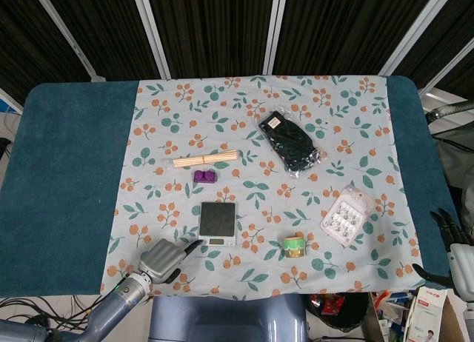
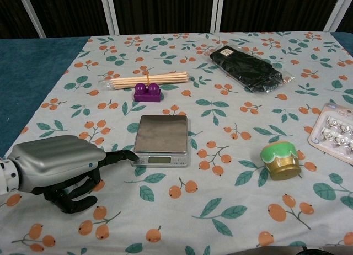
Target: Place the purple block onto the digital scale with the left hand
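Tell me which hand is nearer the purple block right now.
Left. The left hand sits at the near-left table edge, a fingertip by the digital scale, with the purple block just beyond the scale. The right hand hangs off the table's far right edge.

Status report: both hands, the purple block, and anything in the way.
Left hand empty beside digital scale. Right hand idle at table edge. Purple block untouched beyond scale, against wooden sticks. Scale platform bare.
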`<state>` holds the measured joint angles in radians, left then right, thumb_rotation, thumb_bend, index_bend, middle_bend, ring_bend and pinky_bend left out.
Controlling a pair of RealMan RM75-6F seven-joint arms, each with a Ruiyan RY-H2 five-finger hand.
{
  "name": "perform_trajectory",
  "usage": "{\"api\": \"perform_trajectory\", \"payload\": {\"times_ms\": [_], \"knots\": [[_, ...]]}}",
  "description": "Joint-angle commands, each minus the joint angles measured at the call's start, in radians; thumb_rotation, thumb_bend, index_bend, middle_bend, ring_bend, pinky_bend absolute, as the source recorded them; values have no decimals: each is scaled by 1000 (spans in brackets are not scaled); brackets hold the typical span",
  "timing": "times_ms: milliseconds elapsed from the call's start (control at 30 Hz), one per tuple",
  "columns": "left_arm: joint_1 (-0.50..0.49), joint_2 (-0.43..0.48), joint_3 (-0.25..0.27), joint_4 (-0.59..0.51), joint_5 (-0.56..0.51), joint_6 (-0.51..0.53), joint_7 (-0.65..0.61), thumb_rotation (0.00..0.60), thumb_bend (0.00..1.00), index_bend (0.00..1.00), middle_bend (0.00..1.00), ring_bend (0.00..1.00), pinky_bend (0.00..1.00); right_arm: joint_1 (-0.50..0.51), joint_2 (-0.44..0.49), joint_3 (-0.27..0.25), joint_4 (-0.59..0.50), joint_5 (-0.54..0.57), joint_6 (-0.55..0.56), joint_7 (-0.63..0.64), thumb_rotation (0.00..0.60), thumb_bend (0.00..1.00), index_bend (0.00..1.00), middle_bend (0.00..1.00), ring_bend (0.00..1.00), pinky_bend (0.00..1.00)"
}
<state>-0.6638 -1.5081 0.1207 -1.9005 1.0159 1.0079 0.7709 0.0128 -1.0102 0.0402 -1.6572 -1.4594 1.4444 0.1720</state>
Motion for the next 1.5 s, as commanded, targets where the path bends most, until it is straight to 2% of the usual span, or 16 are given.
{"api": "perform_trajectory", "payload": {"times_ms": [33, 1500], "knots": [[-1, 0, 1, -3, -1, 0, 0, 600, 452, 55, 782, 769, 720, 0, 0, 0, 0, 0, 0, 0, 600, 74, 0, 0, 128, 180], [-12, -7, 14, 3, -7, 22, 8, 600, 451, 54, 782, 769, 720, 0, 2, 1, -1, 7, -5, 1, 600, 75, 0, 0, 128, 180]]}}
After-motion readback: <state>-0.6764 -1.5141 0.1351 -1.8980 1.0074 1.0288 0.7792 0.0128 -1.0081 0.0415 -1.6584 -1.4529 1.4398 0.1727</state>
